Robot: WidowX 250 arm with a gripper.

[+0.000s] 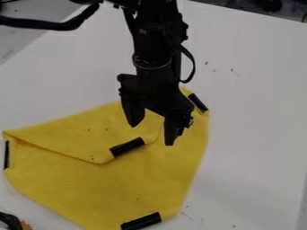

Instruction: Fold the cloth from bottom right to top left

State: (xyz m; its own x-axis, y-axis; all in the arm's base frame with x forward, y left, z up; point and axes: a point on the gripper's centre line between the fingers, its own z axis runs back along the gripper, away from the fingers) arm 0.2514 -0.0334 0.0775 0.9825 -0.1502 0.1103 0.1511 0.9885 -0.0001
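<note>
"Yellow cloth (144, 179), where on the bench (252, 112)?"

"Flat, well in from far and right edges; flap (78, 134) turned in from its far-left side, tip near the cloth's middle; black strip (127, 147) on that tip; more strips at the left (7, 155), near (141, 221) and far-right (198, 102) corners."

"Gripper (154, 131)?"

"Over the cloth's far half, pointing down, beside the flap's tip; fingers (137, 117) spread apart, nothing held between them; contact with the cloth, cannot tell."

"Anything else?"

"Black and orange item (10, 221) beside the cloth's near-left side, partly out of frame, kind unclear; small dark specks (233, 72) toward the bench's far edge."
</note>
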